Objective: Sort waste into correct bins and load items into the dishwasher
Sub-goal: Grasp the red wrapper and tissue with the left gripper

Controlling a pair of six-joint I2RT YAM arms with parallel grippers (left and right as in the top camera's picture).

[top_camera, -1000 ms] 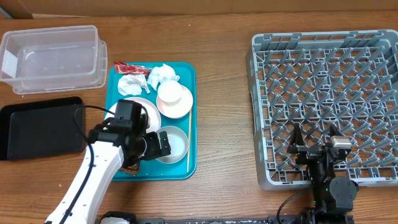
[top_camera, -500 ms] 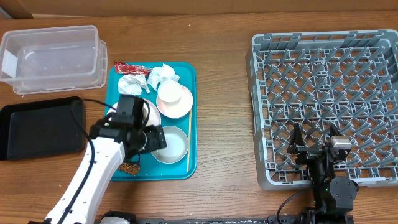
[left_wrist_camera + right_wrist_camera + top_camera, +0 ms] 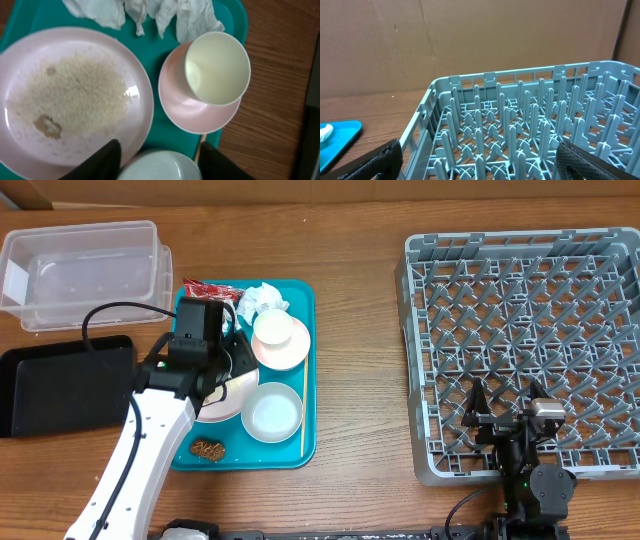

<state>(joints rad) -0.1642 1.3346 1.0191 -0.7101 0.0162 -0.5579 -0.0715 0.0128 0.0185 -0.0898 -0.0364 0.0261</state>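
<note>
On the teal tray (image 3: 305, 370) lie a pink plate (image 3: 75, 95) strewn with rice, a white cup (image 3: 217, 67) on a pink saucer (image 3: 197, 112), a white bowl (image 3: 275, 412), crumpled tissues (image 3: 262, 298), a red wrapper (image 3: 210, 288) and a brown lump (image 3: 208, 448). My left gripper (image 3: 232, 360) hovers over the plate's right edge. Its jaws stand partly apart with nothing between them, and the bowl's rim (image 3: 160, 167) shows below the gap. My right gripper (image 3: 505, 405) is open above the front of the grey dish rack (image 3: 525, 310), with only pegs (image 3: 520, 110) beneath it.
A clear tub (image 3: 85, 272) stands at the back left, with a black tray (image 3: 65, 385) in front of it. A thin wooden stick (image 3: 303, 415) lies along the teal tray's right side. Bare wooden table (image 3: 360, 380) separates the teal tray from the rack.
My left gripper moved from beside the bowl toward the back, over the plate and near the cup. Its jaws have narrowed. The right arm has not moved.
</note>
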